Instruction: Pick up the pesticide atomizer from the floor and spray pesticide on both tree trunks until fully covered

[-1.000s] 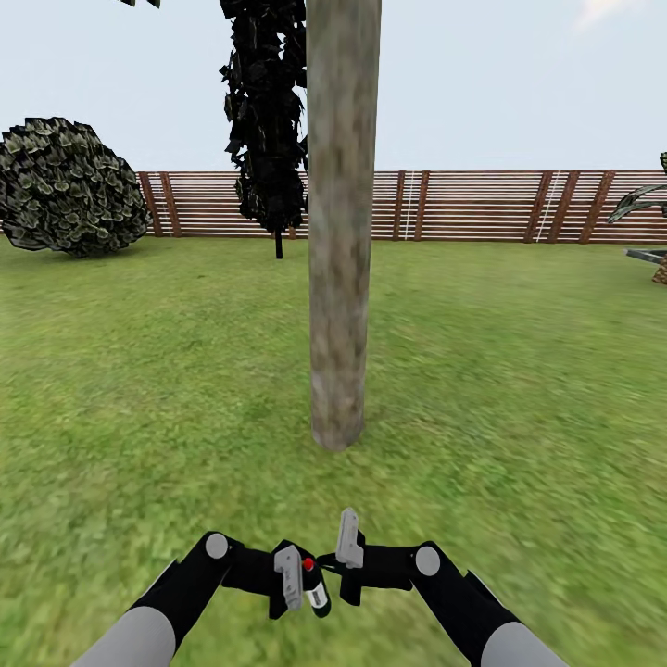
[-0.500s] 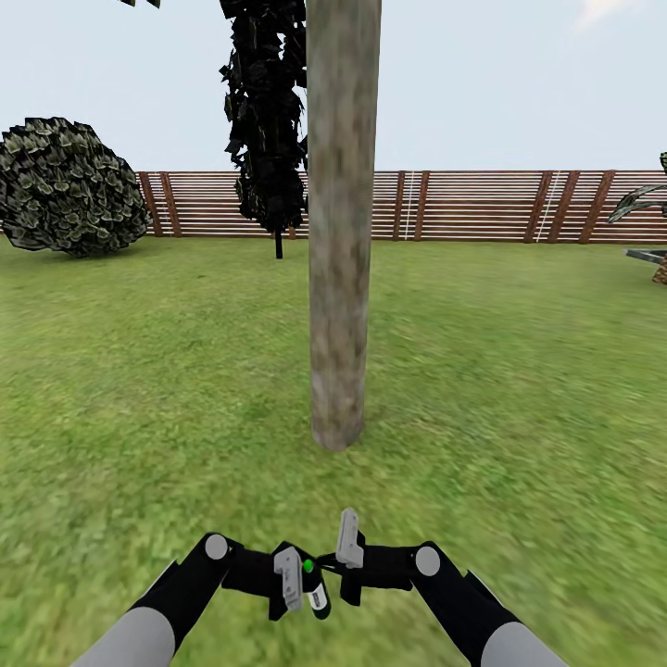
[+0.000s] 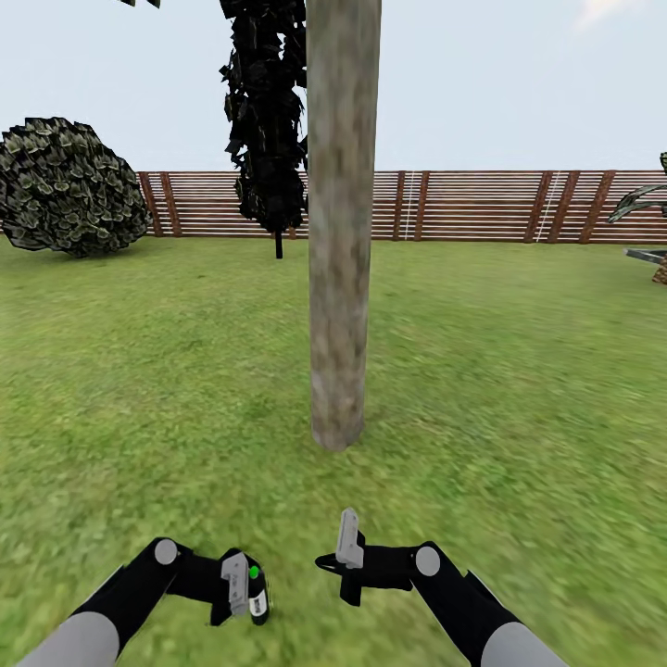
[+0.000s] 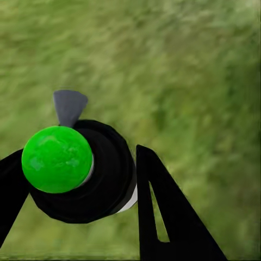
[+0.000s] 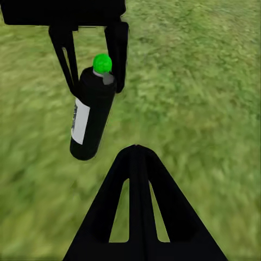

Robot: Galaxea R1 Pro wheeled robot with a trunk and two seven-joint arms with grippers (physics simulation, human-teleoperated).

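A thick grey-tan tree trunk [image 3: 341, 232] rises from the grass floor [image 3: 519, 389] straight ahead of both arms. The pesticide atomizer [image 3: 257, 597] is a black bottle with a white label and a green cap. My left gripper [image 3: 245, 589] is shut on it, low at the left, well short of the trunk. In the left wrist view the atomizer [image 4: 103, 174] sits between the two black fingers [image 4: 163, 217]. The right wrist view looks across at the atomizer [image 5: 92, 117] held in the left gripper [image 5: 95, 87]. My right gripper [image 3: 326, 560] [image 5: 136, 148] is shut and holds nothing, a short way right of the bottle.
A black cone-shaped tree [image 3: 269, 120] stands behind the trunk to its left. A round bush [image 3: 69, 185] is at the far left. A brown slatted fence [image 3: 463, 204] closes the lawn, with a short palm [image 3: 648, 199] at the right edge.
The atomizer's cap turned from red to green. My left arm then carried the bottle to the left, away from the right gripper. The right arm stayed put.
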